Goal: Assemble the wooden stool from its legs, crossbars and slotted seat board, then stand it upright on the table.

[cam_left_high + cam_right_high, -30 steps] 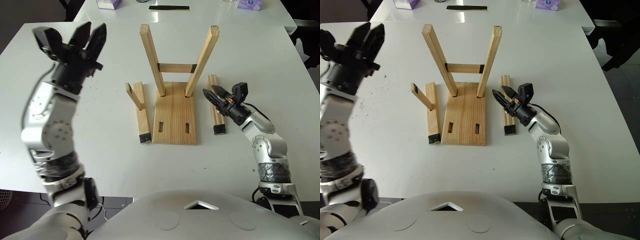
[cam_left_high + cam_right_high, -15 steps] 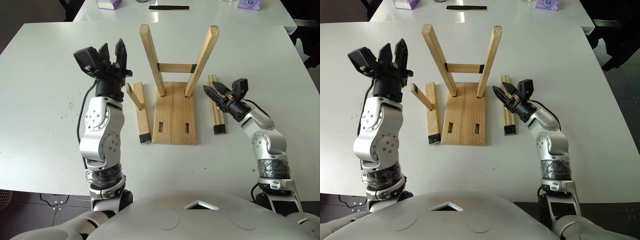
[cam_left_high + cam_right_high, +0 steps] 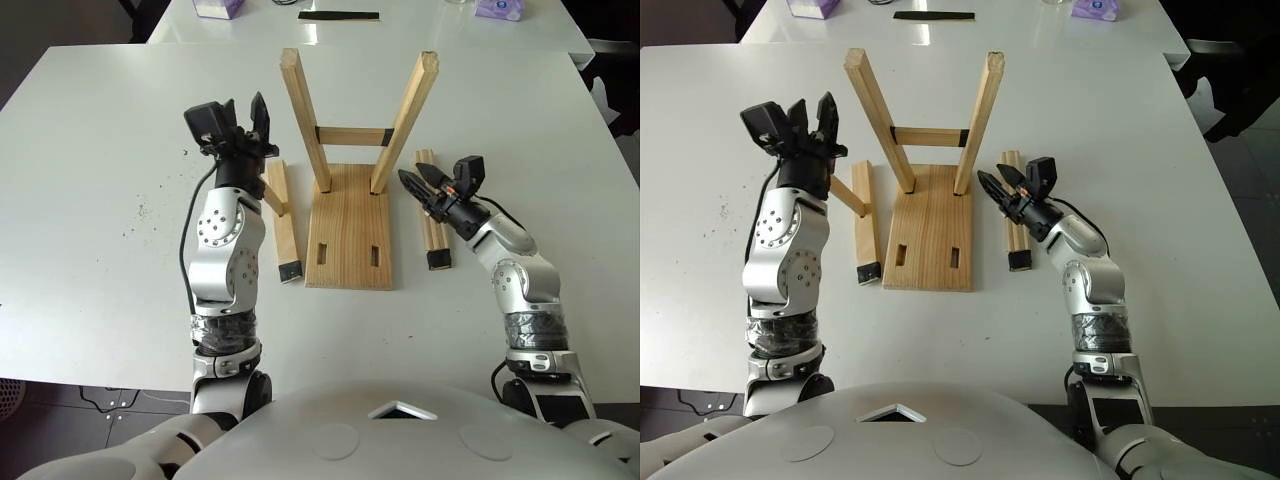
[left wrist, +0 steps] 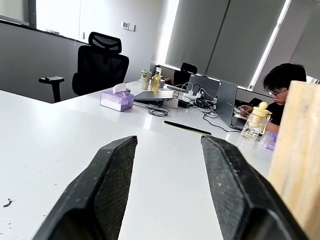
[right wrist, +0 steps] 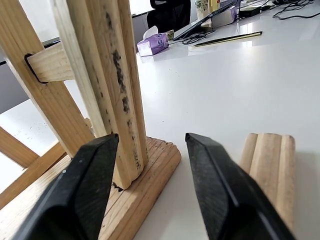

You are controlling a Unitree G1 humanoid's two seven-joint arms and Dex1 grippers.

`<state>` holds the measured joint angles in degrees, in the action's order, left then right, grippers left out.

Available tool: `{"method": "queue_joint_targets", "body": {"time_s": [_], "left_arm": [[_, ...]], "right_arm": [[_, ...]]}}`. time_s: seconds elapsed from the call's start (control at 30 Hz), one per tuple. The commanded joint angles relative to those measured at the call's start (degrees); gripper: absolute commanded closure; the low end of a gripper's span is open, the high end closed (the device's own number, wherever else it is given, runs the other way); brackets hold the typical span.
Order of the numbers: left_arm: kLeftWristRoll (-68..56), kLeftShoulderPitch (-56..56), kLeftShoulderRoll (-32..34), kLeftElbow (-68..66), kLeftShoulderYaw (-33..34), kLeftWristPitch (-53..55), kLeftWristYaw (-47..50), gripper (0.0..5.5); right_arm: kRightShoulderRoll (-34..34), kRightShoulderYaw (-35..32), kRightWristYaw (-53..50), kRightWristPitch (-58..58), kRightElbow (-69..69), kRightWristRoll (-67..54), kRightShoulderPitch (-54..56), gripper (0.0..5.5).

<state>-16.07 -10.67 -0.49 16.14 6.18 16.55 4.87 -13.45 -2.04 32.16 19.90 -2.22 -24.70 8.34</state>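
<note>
The slotted seat board (image 3: 347,228) is lying flat in the middle of the white tabletop (image 3: 120,150), with two empty slots (image 3: 322,252) showing at its near end. Two legs are standing up out of its far end, the left leg (image 3: 305,120) and the right leg (image 3: 405,122) leaning apart toward their tops, and a crossbar (image 3: 351,136) is joining them partway up. Just to the left of the board a loose leg (image 3: 284,225) is lying flat with its dark tip toward the robot, and a short stick (image 3: 268,192) is jutting up from it at an angle. Just to the right of the board a single grooved leg is resting parallel to it, also dark at the near end. The left jaws are hovering raised beside the angled stick, partly open and holding nothing; in the left wrist view their black fingers (image 4: 112,185) are framing bare tabletop, with a wooden leg at the edge. The right jaws are hanging over the far end of the grooved leg, pointing toward the foot of the right leg, also partly open and gripping nothing. In the right wrist view, that leg is rising between the fingers (image 5: 90,185), just ahead of them.
</note>
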Motion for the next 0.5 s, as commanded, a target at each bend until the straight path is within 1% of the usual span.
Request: {"method": "queue_joint_targets", "body": {"time_s": [0.03, 0.13, 0.27, 0.3, 0.37, 0.43, 0.5], "left_arm": [[0.21, -0.46, 0.07, 5.32, 1.25, -0.11, 1.05, 3.11], [2.84, -2.65, 1.46, 12.65, 4.28, 2.81, 5.87, 3.11], [5.61, -2.9, 3.7, 19.24, 8.71, 11.44, 10.99, 3.11], [6.47, -1.43, 3.98, 20.35, 8.44, 14.31, 11.43, 3.11], [6.76, 4.86, 3.99, 22.52, 5.92, 21.16, 10.51, 3.11], [4.92, 13.82, 3.34, 24.58, 2.45, 29.42, 8.52, 3.11], [1.79, 19.4, 2.52, 27.33, 0.39, 36.25, 6.57, 3.11]], "right_arm": [[0.57, -0.18, -0.4, -0.33, 1.15, 0.16, -1.68, 3.04], [1.1, -0.16, -0.97, -0.14, 2.01, 0.17, -3.22, 3.04], [1.97, 0.58, -1.83, -0.16, 3.84, 0.76, -6.48, 3.04], [2.14, 0.69, -2.05, -0.23, 4.18, 0.93, -6.95, 3.04], [2.36, 0.64, -2.41, -0.17, 4.61, 1.0, -7.42, 3.04], [2.0, 0.33, -2.37, -0.14, 4.37, 1.09, -7.28, 3.04], [1.36, -0.02, -1.99, 0.03, 3.98, 1.07, -6.86, 3.04]]}}
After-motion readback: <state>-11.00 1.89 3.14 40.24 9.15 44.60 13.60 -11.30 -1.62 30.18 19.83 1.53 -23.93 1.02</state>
